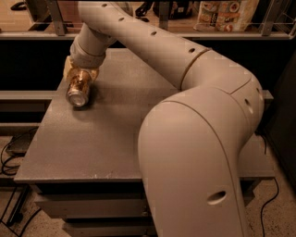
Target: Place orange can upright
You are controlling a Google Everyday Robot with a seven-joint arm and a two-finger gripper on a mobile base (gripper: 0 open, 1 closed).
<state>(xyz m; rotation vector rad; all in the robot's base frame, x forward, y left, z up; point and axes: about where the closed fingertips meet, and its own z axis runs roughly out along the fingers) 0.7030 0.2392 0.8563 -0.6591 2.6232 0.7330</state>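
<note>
The orange can (78, 88) lies on its side at the far left of the grey table (92, 143), its silver end facing the camera. My gripper (81, 70) comes down from the back onto the can's far half. Its yellowish fingers (69, 68) are closing in from both sides of the can, but it is not yet shut on the can. The can still rests on the tabletop. My large arm (194, 120) fills the right half of the view and hides that part of the table.
The table's left edge (44, 120) runs close beside the can. A rail and a shelf with packaged goods (226, 14) stand behind the table. Cables (9, 155) lie on the floor at the left.
</note>
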